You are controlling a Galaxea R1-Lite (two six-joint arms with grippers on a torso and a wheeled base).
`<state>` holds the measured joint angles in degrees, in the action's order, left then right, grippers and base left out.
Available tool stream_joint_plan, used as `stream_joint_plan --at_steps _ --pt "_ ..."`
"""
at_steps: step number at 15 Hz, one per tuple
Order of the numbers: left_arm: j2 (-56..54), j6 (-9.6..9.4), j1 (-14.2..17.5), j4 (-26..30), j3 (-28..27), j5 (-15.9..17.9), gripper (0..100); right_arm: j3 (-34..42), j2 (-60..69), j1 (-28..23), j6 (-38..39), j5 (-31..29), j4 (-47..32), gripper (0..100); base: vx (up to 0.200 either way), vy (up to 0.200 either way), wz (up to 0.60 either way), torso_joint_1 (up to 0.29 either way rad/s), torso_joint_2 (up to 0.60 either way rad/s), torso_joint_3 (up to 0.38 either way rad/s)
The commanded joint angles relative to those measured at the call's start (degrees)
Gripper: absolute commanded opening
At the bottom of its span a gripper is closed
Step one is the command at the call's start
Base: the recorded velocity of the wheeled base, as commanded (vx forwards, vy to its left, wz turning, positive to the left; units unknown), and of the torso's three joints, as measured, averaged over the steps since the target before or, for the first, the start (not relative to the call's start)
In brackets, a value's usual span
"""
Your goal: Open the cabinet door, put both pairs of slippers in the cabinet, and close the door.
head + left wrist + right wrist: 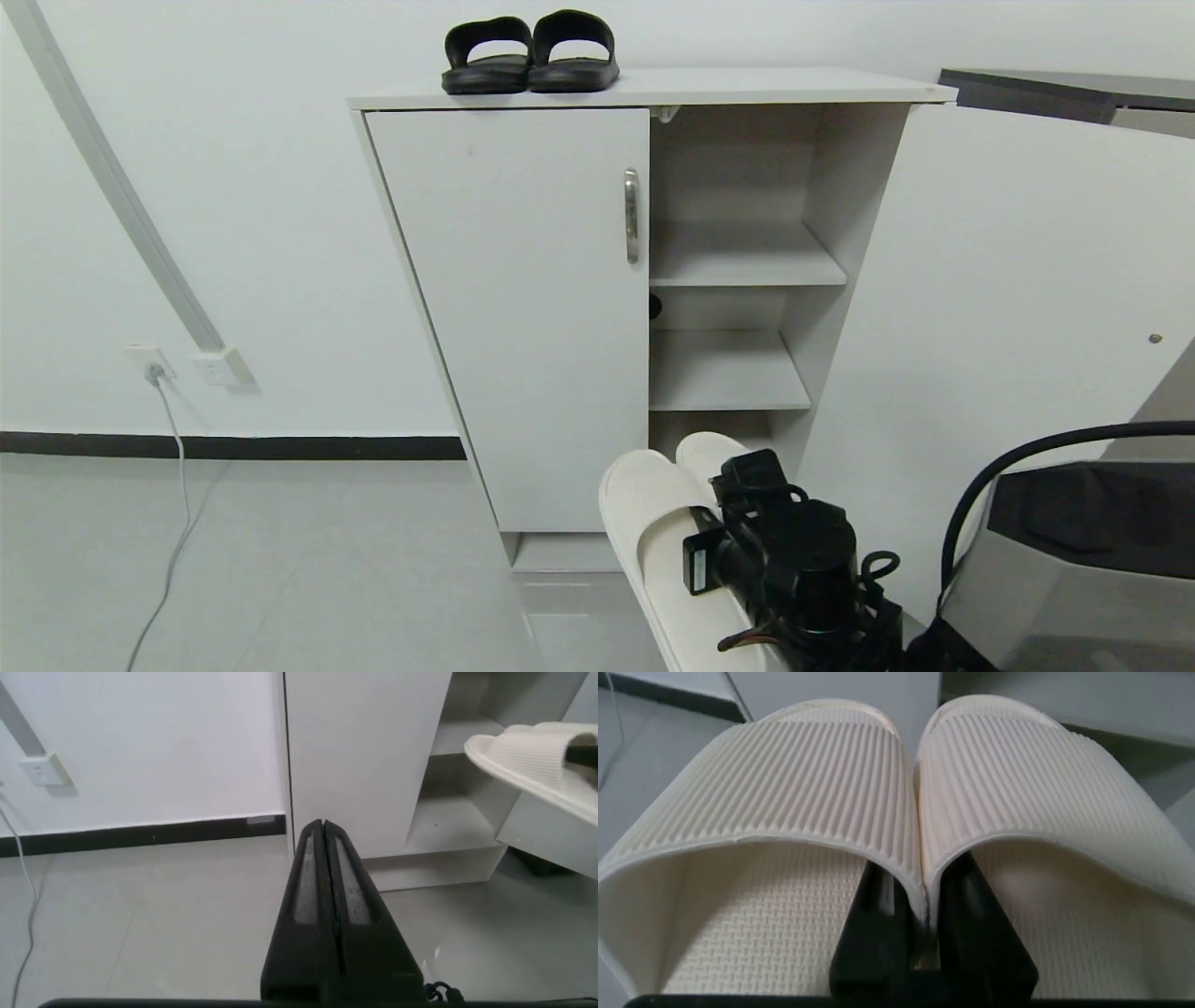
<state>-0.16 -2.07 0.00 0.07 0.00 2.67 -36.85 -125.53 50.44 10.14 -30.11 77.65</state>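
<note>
- I have the right pincer (915, 905) clenched on the white slippers (653, 523), toes aimed at the cabinet (509, 317), lowest bay (714, 425) just ahead.
- Left pincer (323, 835) closed, empty, farther off.
- Black slippers (529, 56) on cabinet top.

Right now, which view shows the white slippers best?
Right wrist view: both white slippers close up, side by side, right tool pinching their inner strap edges. Head view has the arm covering part of them; left wrist view catches the toe end side-on.
</note>
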Motion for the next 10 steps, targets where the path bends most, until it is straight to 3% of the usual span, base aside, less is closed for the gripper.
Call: stream_joint_plan --at_steps 1,6,10 --pt "0.16 0.05 0.00 0.01 0.00 -0.03 0 -6.30 -6.31 -0.61 0.49 -5.31 -0.93 0 0.000 0.000 0.00 0.000 0.00 0.000" --pt "0.16 0.31 0.00 0.01 0.00 -0.21 0 -12.81 -10.00 -2.19 0.49 -13.83 -1.89 0 0.000 0.000 0.00 0.000 0.00 0.000" --pt "0.16 0.31 0.00 0.01 0.00 -0.21 0 -13.33 -10.88 -2.28 0.23 -15.15 -1.89 0 0.000 -0.200 0.00 0.006 0.00 0.004"
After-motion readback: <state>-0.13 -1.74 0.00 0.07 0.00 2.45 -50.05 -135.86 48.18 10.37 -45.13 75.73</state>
